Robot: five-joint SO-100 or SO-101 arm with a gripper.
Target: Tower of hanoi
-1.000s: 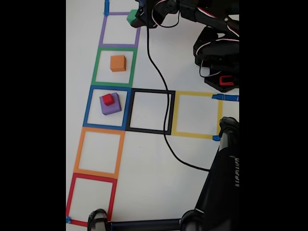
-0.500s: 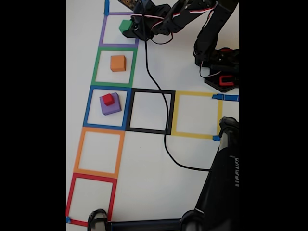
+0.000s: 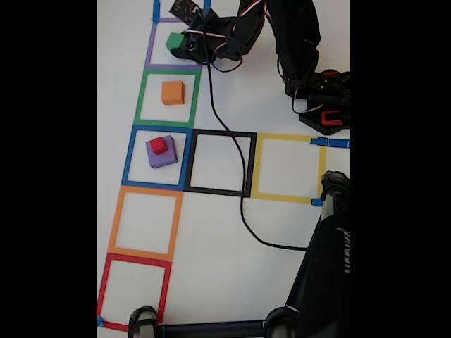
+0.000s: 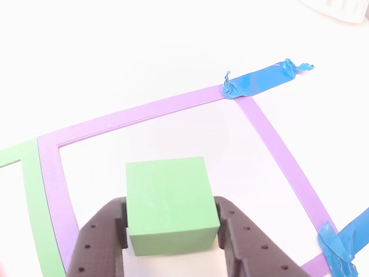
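Observation:
In the fixed view the green cube is held over the purple tape square at the top, with my gripper shut on it. The other view shows the same green cube pinched between my two dark fingers, gripper just above the white surface inside the purple outline. The orange cube sits in the green tape square. The small red cube rests on top of the purple cube in the blue tape square.
Black, yellow, orange and red tape squares hold nothing. A black cable runs across the table. The arm's base sits at the upper right, and a dark stand fills the lower right.
The arm has swung left and down a little, carrying the green cube from the purple square's upper right corner to over its middle. The other cubes have not moved.

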